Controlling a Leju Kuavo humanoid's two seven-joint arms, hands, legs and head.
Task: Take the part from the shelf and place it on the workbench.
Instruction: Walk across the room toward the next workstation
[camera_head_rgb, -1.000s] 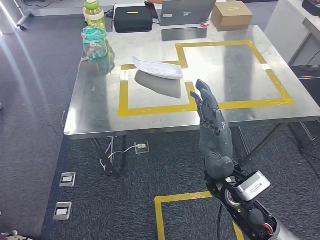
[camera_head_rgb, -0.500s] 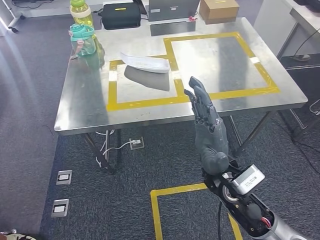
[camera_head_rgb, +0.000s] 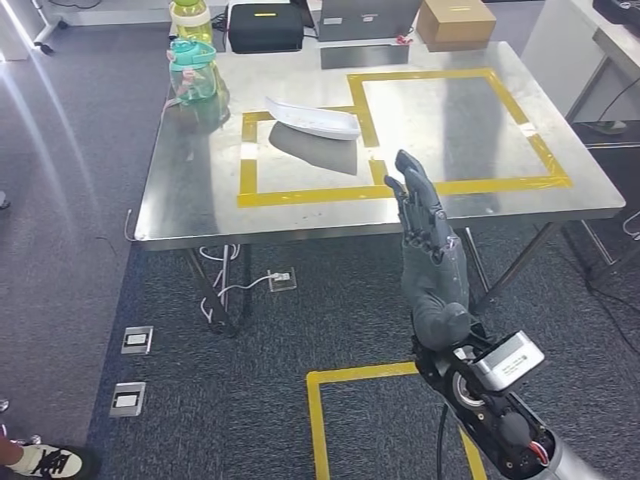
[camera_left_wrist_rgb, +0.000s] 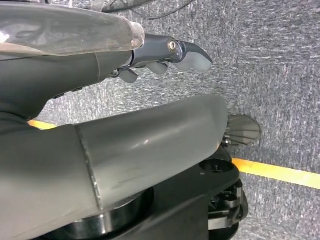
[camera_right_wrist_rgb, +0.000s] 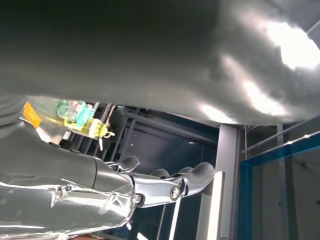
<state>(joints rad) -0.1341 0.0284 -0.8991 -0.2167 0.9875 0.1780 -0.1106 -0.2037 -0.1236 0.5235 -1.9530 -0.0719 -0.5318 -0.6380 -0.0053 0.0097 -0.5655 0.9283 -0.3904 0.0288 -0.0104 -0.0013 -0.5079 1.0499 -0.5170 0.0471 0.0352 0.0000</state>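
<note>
The white curved part (camera_head_rgb: 313, 118) lies on the steel workbench (camera_head_rgb: 196, 190), inside a yellow taped rectangle near the far left. My right hand (camera_head_rgb: 426, 250) is raised in front of the bench's near edge, fingers straight and apart, holding nothing. It stands well short of the part and to the right of it. The right wrist view has its fingers (camera_right_wrist_rgb: 170, 186) stretched out and empty. My left hand (camera_left_wrist_rgb: 166, 50) hangs over grey carpet, fingers extended, with nothing in it.
Two green bottles (camera_head_rgb: 192, 70) stand at the bench's far left corner. A black case (camera_head_rgb: 264, 27), a laptop (camera_head_rgb: 362, 18) and a cardboard box (camera_head_rgb: 456, 22) line the far edge. A yellow taped square (camera_head_rgb: 340, 400) marks the floor. A person's shoe (camera_head_rgb: 45, 462) is at lower left.
The whole picture shifted left, then back right, so the camera moved. My right hand stays raised and empty. A person's shoe has come into the lower left corner.
</note>
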